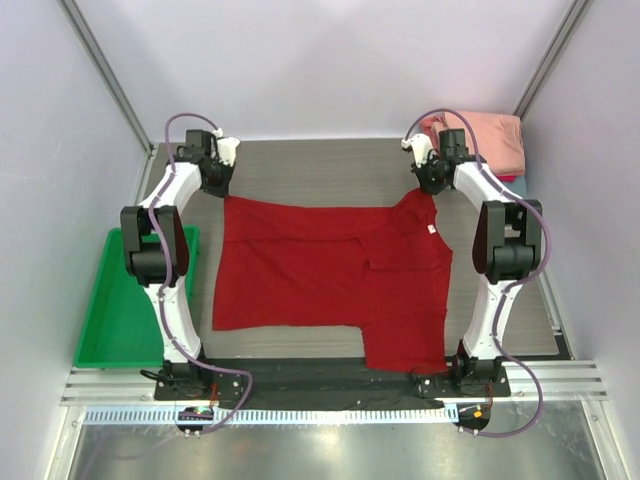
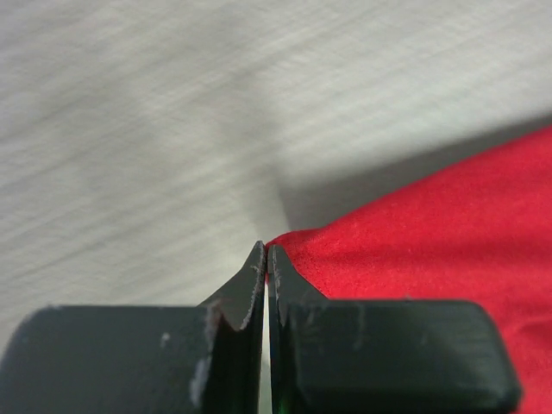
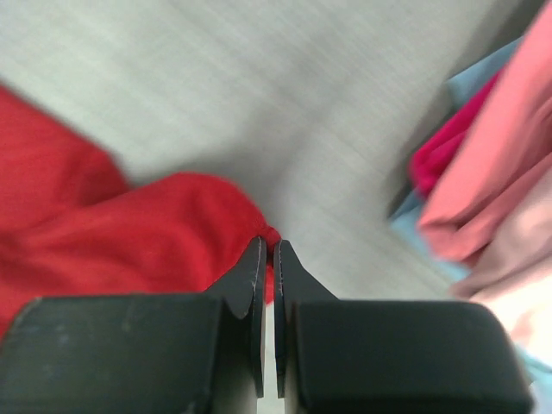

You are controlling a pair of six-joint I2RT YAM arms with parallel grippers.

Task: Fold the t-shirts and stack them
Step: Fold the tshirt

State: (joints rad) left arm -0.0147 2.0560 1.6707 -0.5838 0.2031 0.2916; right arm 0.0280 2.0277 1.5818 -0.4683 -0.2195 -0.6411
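Red t-shirt [image 1: 330, 270] spread on the surface [image 1: 330, 165] between the arms, one part already doubled over. Left gripper [image 2: 266, 259] pinched shut on the far left corner, right gripper [image 3: 266, 250] clamped on the cloth near the collar. Looks like a fold in hand, far edge gripped at both ends. Next, probably: opening both grippers to let go of the far edge, left one first.
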